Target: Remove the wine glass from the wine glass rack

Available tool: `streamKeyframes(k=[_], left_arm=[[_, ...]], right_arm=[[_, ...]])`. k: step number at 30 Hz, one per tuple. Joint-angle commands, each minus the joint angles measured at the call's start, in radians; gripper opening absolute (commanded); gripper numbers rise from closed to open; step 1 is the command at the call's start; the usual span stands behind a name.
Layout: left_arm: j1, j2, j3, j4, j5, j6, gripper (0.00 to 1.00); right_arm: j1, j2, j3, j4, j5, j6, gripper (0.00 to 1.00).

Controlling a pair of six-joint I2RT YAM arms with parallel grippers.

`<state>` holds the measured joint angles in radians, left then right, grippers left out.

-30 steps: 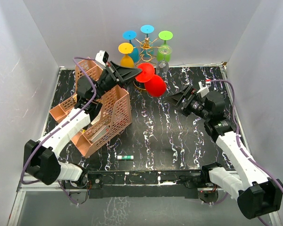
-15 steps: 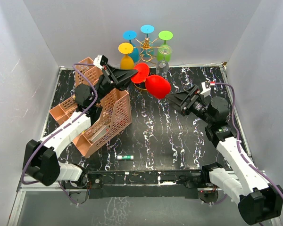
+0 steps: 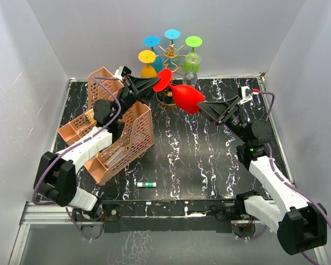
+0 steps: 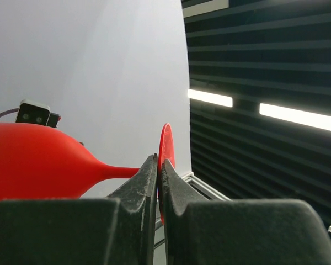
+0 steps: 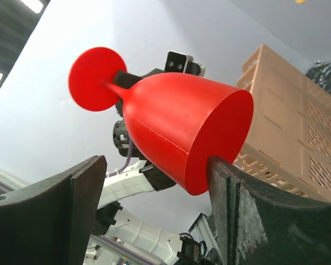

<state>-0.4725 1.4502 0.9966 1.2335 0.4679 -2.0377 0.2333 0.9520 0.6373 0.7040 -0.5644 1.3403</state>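
Top external: pink organizer point(image 3: 133, 130) left of glass point(image 3: 188, 97)

The left claw point(image 3: 154, 87) holds the red wine glass point(image 3: 186, 97) near the rack point(image 3: 169, 54).

On my feed I see a black, white-veined counter point(image 3: 209, 165) carrying a pink mesh file organizer point(image 3: 129, 132) on its left half, a small white-and-green tube point(image 3: 147, 184) lying on its side near the front edge, and the gold wine glass rack point(image 3: 170, 55) standing mid-way along the far edge.
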Motion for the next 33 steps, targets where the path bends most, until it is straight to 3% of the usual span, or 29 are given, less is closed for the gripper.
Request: streamKeyframes(k=[1,5,11,16,19,26,33], left_arm=[[0.004,0.0,-0.009,0.15,-0.035,-0.066,0.0],[0.003,0.017,-0.042,0.238,-0.07,-0.117,0.0],[-0.003,0.041,-0.055,0.312,-0.089,-0.171,0.0],[-0.01,0.074,-0.056,0.39,-0.106,-0.205,0.0],[-0.012,0.084,-0.064,0.412,-0.106,-0.207,0.0],[-0.012,0.067,-0.122,0.41,-0.1,-0.14,0.28],[-0.01,0.034,-0.164,0.338,-0.068,-0.035,0.63]], right_arm=[[-0.005,0.016,0.011,0.24,-0.042,0.026,0.7],[-0.005,0.053,-0.007,0.449,-0.065,0.129,0.53],[-0.005,0.117,0.008,0.723,-0.069,0.263,0.43],[-0.004,0.185,0.034,0.888,-0.058,0.376,0.24],[-0.004,0.216,0.039,0.95,-0.042,0.435,0.2],[-0.004,0.194,0.017,0.943,-0.001,0.441,0.08],[-0.004,0.024,0.019,0.533,0.06,0.277,0.08]])
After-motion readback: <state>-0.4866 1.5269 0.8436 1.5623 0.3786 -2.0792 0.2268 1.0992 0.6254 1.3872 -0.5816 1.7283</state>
